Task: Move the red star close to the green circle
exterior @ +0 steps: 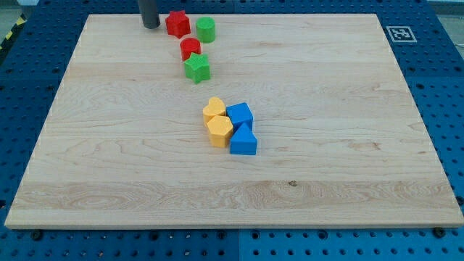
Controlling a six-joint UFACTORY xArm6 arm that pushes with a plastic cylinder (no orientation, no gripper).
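The red star lies near the view's top, just left of the green circle, with a small gap between them. My tip stands on the board just left of the red star, close to it; contact cannot be told. A second red block, round in outline, lies below the star, and a green star touches its lower side.
A cluster sits mid-board: a yellow heart, a yellow hexagon, a blue cube and a blue triangle. The wooden board lies on a blue perforated table. A fiducial marker is at the top right.
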